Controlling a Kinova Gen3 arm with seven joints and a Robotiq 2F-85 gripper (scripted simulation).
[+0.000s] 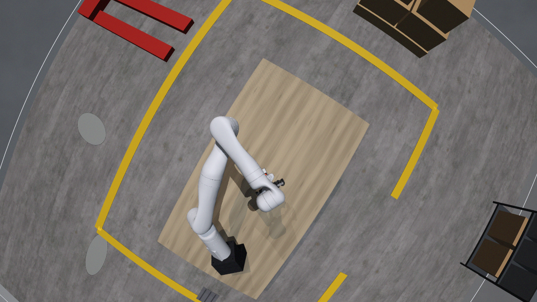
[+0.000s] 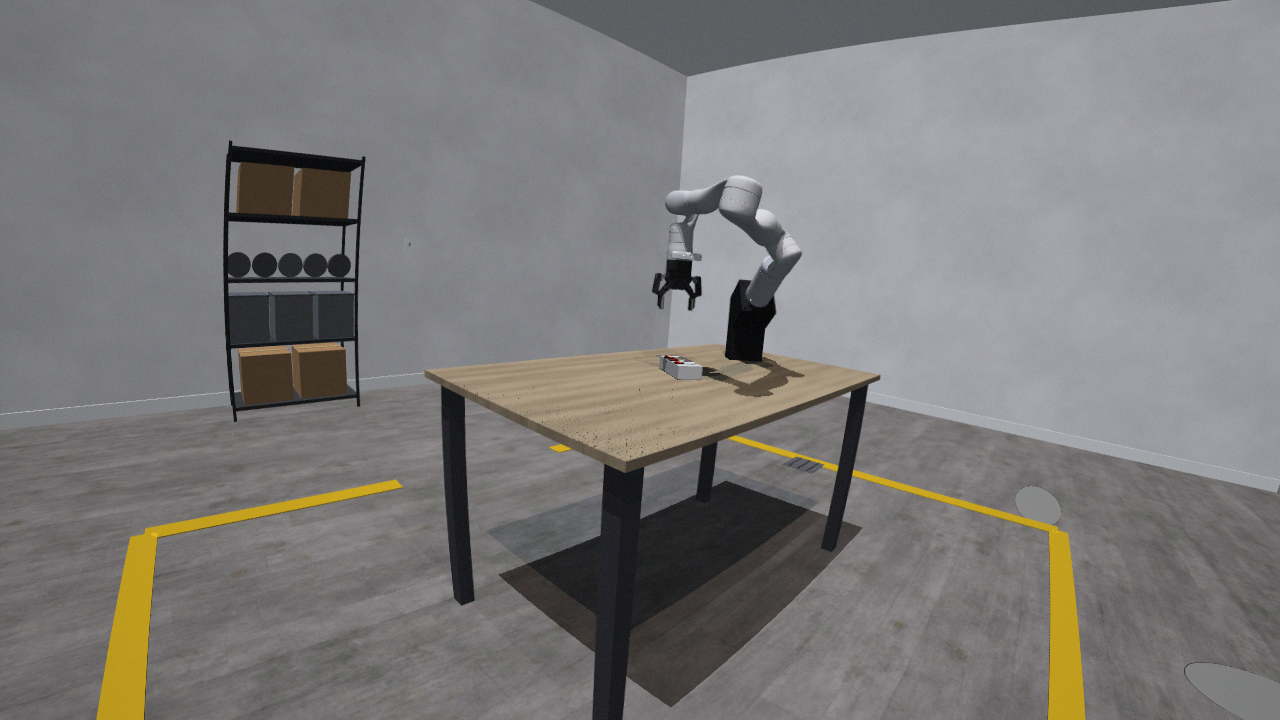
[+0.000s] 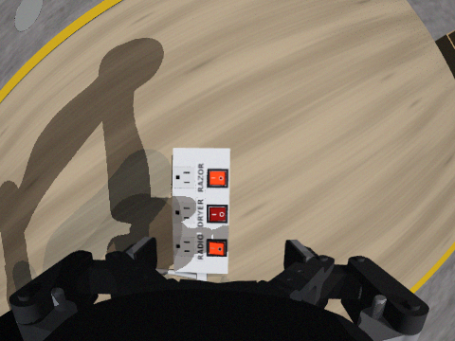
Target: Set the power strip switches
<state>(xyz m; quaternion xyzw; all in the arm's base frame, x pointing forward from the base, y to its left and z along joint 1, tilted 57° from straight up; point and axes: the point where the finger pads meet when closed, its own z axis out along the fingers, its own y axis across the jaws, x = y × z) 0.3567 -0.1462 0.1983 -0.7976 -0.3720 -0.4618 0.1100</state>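
the power strip (image 3: 201,211) lies flat on the wooden desk (image 2: 626,411), right way up, with 3 red rocker switches in a row marked razor (image 3: 218,178), dryer (image 3: 218,215) and radio (image 3: 216,248). the dryer switch looks darker than the other 2. the pincer (image 2: 676,293) hangs well above the strip, fingers spread wide and gripping nothing.

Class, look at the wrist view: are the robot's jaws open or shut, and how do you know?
Open. The gripper hangs above the power strip, its fingers spread wide either side, nothing between them.
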